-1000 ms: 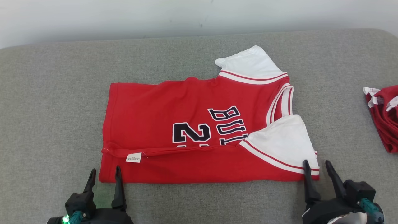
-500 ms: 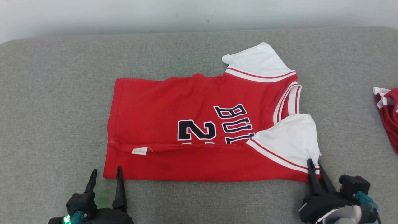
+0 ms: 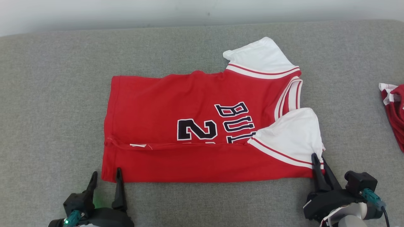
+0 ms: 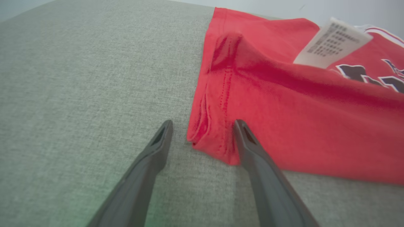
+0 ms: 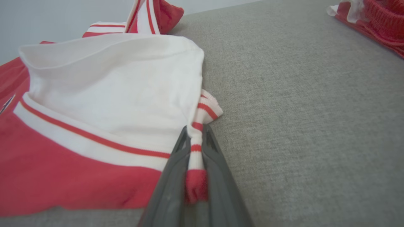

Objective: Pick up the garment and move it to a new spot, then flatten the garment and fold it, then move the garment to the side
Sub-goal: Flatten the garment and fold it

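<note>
The right pincer [image 3: 317,160] is clamped tight on the striped sleeve trim at the near right corner of the jersey [image 3: 189,110]. The left pincer [image 3: 106,172] stands open, its fingers straddling the near left corner without gripping. The jersey lies flat in the middle of the bench [image 3: 47,94], its near edge folded up once over the lettering. Further folds and the move aside look undone.

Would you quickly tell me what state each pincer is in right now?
Left pincer: open, astride the jersey corner.
Right pincer: shut on the jersey's edge.
</note>
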Controlling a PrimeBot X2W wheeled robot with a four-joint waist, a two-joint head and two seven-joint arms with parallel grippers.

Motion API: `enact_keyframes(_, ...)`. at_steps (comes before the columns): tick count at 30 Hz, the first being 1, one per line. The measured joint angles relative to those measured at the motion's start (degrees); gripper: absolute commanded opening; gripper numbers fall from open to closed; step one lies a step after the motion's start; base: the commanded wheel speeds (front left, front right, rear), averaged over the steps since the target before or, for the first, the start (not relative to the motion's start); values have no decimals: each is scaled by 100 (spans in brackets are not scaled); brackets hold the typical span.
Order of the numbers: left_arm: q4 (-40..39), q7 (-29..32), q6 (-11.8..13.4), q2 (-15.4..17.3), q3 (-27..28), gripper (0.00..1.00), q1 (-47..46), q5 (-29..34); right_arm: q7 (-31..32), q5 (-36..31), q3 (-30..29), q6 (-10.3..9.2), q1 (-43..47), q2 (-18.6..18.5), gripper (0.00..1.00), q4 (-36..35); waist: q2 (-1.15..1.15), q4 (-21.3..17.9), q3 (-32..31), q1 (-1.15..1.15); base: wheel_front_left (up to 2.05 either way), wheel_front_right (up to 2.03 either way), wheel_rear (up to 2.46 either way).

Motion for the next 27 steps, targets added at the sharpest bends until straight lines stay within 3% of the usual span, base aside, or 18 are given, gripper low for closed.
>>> enact_keyframes(3, 241, -8, -2, 1, -13, 100, -85, -47, 10, 23, 34, -1, -36, -19, 0, -62, 0, -26, 39, 0, 0, 0, 0)
enact_keyframes(4, 311, -9, -5, 3, -21, 92, -129, -70, 11, 25, 43, -1, -42, -23, 0, -78, 0, -34, 47, 0, 0, 0, 0)
enact_keyframes(5, 372, -31, -10, 8, -36, 29, -159, -99, 12, 27, 52, -1, -43, -23, 0, -90, 0, -41, 53, 0, 0, 0, 0)
enact_keyframes(6, 414, -42, -18, 12, -58, 0, -174, -119, 13, 27, 49, -1, -43, -23, 0, -99, 0, -44, 53, 0, 0, 0, 0)
enact_keyframes(12, 554, -43, -152, 13, -181, 0, -246, -254, 15, 48, 8, -1, -43, -19, 0, -130, 0, -24, 19, 0, 0, 0, 0)
enact_keyframes(18, 191, 1, -169, 5, -76, 0, -185, -132, 16, 49, -138, -1, -43, 43, 0, -210, 0, 17, -100, 0, 0, 0, 0)
enact_keyframes(27, 174, 1, -268, -2, 67, 0, 288, -23, 16, -38, -201, -1, 215, 121, 0, -43, 0, 35, -596, 0, 0, 0, 0)
